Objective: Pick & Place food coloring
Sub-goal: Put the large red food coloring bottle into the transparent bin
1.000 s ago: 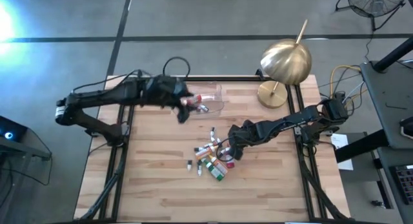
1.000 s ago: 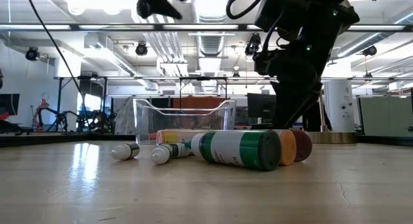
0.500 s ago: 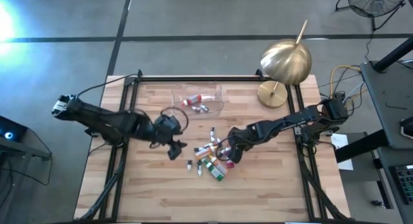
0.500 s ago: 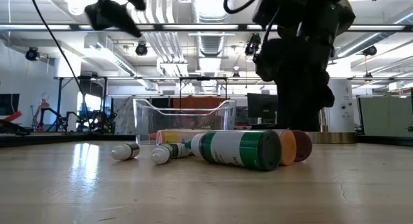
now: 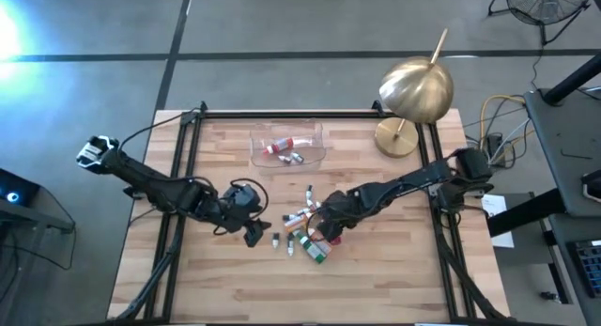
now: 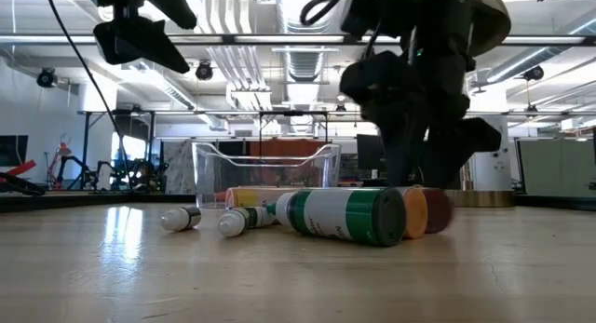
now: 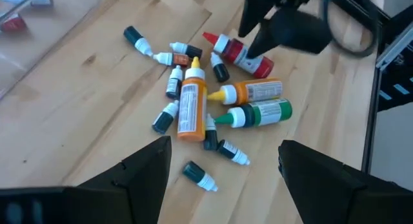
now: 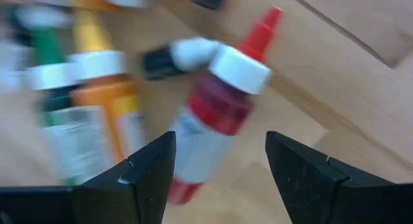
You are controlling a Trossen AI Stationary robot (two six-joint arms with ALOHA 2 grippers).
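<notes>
From above, the food coloring bottles point(image 5: 307, 234) lie in a loose heap near the middle of the wooden table point(image 5: 225, 288), and a few more rest inside the clear plastic tray point(image 5: 288, 146) at the far side. The left gripper point(image 5: 254, 234) is just beside the heap, the right gripper point(image 5: 317, 221) right over it. In the low view, a green-labelled bottle point(image 6: 343, 214) lies on its side in front. In the left wrist view, the fingers point(image 7: 129, 179) stand wide apart and hold nothing. In the right wrist view, the fingers point(image 8: 145, 175) are also spread open and empty, close above a red bottle point(image 8: 210, 114).
</notes>
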